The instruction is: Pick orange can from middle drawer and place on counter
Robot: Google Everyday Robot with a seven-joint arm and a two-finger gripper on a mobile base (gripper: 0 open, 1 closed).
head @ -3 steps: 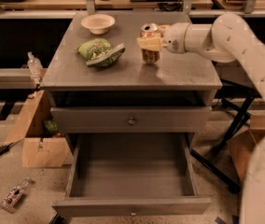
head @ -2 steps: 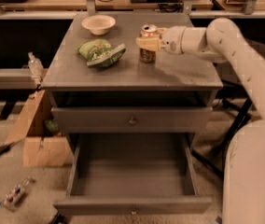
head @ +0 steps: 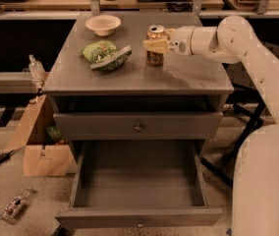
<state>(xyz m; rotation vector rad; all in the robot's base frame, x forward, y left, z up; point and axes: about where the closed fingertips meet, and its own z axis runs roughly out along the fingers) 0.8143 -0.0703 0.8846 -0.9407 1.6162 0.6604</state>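
Note:
The orange can (head: 154, 58), brownish with a silver top, stands upright on the grey counter (head: 188, 77), right of centre toward the back. My gripper (head: 155, 44) reaches in from the right, and its pale fingers (head: 152, 44) open around the can's upper half. The can's base looks to rest on the counter. The middle drawer (head: 139, 219) is pulled fully open below and is empty inside. A shut drawer (head: 138, 127) with a round knob sits above it.
A green snack bag (head: 104, 54) lies on the counter left of the can, and a white bowl (head: 102, 23) sits at the back left. My white arm (head: 257, 73) fills the right side. A cardboard box (head: 41, 151) and a bottle (head: 16, 205) are on the floor at left.
The can and gripper have stayed almost in place on the counter. My arm's elbow and body have come nearer the camera at the lower right.

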